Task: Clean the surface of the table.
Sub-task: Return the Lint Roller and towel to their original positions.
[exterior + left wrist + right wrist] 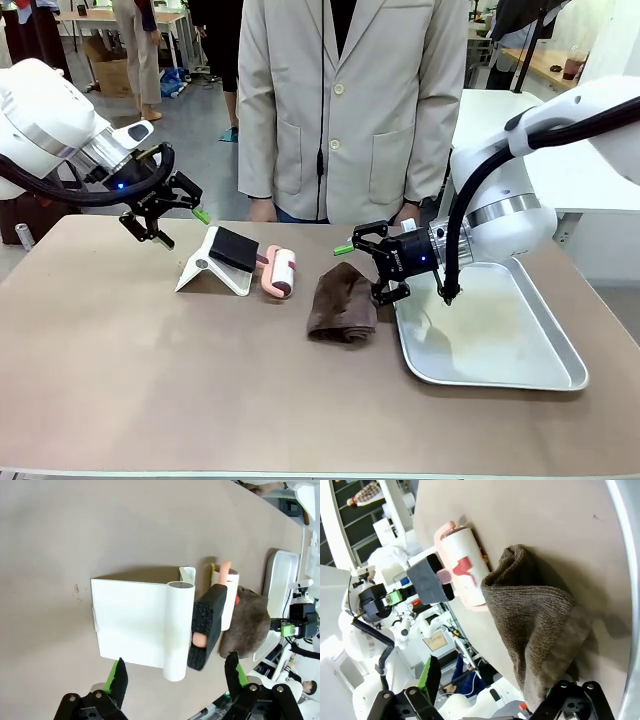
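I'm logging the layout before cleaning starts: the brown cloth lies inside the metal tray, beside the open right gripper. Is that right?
Not quite. The front view shows the brown cloth lying on the table, just left of the metal tray, not inside it. The open right gripper is indeed beside it.

A white stand [212, 266], pink lint roller [278, 271], brown cloth [342, 303], silver tray [520, 365].

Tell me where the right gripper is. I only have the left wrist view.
Observer: The right gripper is open beside the brown cloth, at the silver tray's left rim.
Operator: Touching the cloth?
Observer: Cannot tell. In the right wrist view the cloth's edge reaches down close to one finger.
Operator: Left gripper on the table?
Observer: No. The left gripper hangs open above the table, left of the white stand.
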`<move>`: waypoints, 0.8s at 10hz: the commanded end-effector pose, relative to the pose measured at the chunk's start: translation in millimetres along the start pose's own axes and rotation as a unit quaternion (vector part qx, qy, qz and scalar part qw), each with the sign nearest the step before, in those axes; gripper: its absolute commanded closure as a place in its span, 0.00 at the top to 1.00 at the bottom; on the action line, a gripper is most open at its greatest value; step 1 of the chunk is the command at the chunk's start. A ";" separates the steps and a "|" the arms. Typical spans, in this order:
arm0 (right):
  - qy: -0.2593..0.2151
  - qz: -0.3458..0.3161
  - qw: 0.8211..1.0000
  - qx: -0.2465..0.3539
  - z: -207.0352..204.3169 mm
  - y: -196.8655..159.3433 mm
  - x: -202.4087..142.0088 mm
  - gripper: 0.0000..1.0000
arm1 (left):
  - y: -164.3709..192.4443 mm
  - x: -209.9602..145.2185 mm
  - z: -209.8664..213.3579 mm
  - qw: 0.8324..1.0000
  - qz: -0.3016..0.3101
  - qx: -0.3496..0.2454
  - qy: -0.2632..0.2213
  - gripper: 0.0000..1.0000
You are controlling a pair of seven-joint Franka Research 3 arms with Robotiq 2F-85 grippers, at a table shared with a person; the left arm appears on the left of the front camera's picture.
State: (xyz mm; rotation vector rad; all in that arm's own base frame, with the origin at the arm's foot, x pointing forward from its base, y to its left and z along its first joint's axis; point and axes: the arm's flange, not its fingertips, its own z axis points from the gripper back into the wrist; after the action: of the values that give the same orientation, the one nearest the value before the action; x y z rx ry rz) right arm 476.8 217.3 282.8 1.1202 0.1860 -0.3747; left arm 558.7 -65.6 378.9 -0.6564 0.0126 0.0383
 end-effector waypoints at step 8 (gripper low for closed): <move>-0.145 0.137 0.954 -0.226 14.7 67.2 -49.0 1.00 | -16.4 -82.1 68.3 0.994 -0.079 -0.056 -0.047 1.00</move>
State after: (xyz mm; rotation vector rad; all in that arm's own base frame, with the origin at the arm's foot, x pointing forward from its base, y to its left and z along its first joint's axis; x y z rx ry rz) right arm 466.3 238.0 347.7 0.7480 -0.0928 -0.1869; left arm 500.0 -43.4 445.2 -0.7307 -0.1147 -0.0480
